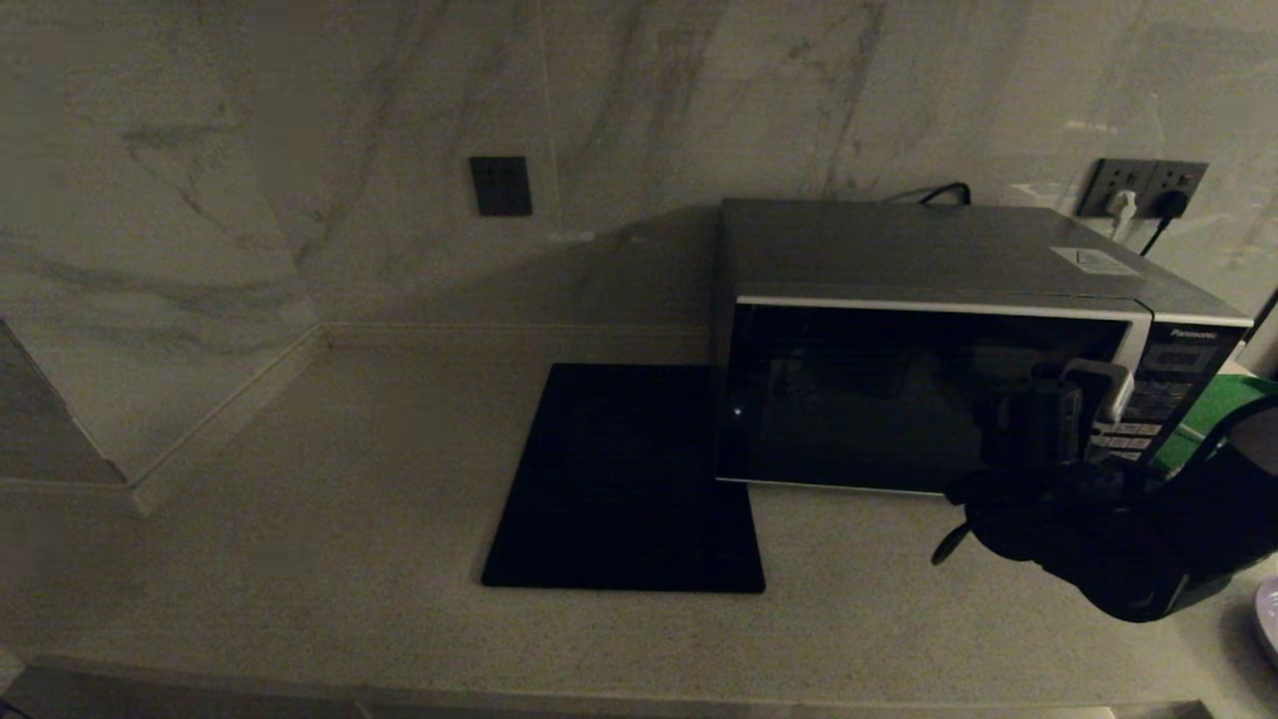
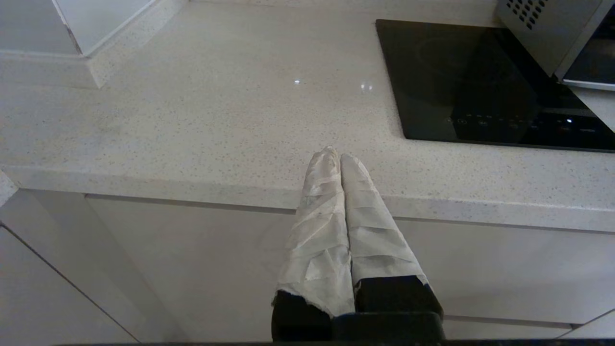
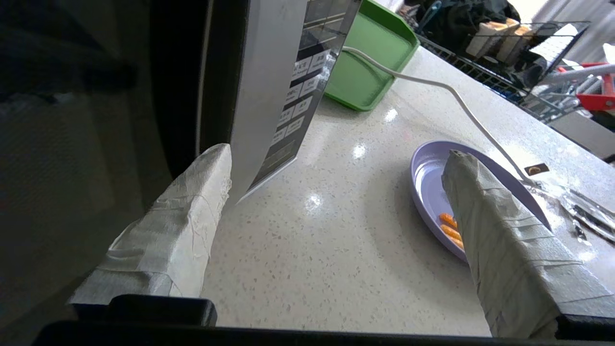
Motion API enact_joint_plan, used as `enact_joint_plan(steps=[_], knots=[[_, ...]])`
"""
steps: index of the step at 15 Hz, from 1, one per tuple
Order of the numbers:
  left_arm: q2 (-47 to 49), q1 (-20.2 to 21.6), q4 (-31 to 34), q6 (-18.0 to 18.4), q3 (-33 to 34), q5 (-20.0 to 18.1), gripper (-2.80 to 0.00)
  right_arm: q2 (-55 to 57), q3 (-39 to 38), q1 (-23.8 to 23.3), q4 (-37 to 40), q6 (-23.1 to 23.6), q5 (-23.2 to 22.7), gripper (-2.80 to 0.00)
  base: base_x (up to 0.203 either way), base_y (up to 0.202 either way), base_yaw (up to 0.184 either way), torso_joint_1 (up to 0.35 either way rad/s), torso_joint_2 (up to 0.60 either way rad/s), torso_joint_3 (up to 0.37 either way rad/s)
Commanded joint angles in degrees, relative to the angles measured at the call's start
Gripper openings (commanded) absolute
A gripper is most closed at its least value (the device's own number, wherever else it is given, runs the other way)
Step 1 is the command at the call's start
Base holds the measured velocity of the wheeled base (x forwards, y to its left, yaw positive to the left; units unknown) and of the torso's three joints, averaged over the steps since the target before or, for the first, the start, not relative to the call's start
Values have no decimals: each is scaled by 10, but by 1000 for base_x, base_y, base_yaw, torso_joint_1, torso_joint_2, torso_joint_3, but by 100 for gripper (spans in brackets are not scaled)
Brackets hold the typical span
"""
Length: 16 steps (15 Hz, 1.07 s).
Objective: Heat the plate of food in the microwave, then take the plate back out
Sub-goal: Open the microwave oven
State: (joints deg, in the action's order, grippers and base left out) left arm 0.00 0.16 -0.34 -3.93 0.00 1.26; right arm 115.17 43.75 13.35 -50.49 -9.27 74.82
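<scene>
Right gripper (image 1: 1083, 399), head view: positioned at the front of the microwave (image 1: 929, 330), against the right end of the closed dark glass door beside the button panel (image 1: 1168, 389); its spread cannot be read from this view; the black slab (image 1: 624, 479) lies on the counter (image 1: 300, 519) just left of the microwave; a sliver of the plate of food (image 1: 1268, 609) shows at the right edge, on the counter and outside the oven.

Left wrist view: left gripper (image 2: 336, 156) parked at the counter's front edge, taped fingers (image 2: 317, 221) pressed together, holding nothing; slab and microwave corner visible beyond.

Right wrist view: right gripper (image 3: 336, 158) spread wide and empty; one taped finger (image 3: 182, 226) at the door's edge by the panel; the other finger (image 3: 504, 240) overlaps the plate of food (image 3: 427, 178), which rests on the counter with orange sticks (image 3: 449, 228) on it; green tray (image 3: 370, 62) and white cable (image 3: 456, 96) lie beyond.
</scene>
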Motion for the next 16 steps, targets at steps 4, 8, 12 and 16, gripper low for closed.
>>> enact_joint_plan(steps=[4,8,12,16], knots=[[0,-1,-1,0,0,0,-280,14,14,-12,-3,0,4,0,0,0,0,0,0,0],[0,0,-1,0,0,0,-280,26,14,-22,-14,-1,4,0,0,0,0,0,0,0],[0,0,0,0,0,0,-280,31,12,-22,-22,0,4,0,0,0,0,0,0,0],[0,0,0,0,0,0,-280,30,12,-21,-23,0,4,0,0,0,0,0,0,0]])
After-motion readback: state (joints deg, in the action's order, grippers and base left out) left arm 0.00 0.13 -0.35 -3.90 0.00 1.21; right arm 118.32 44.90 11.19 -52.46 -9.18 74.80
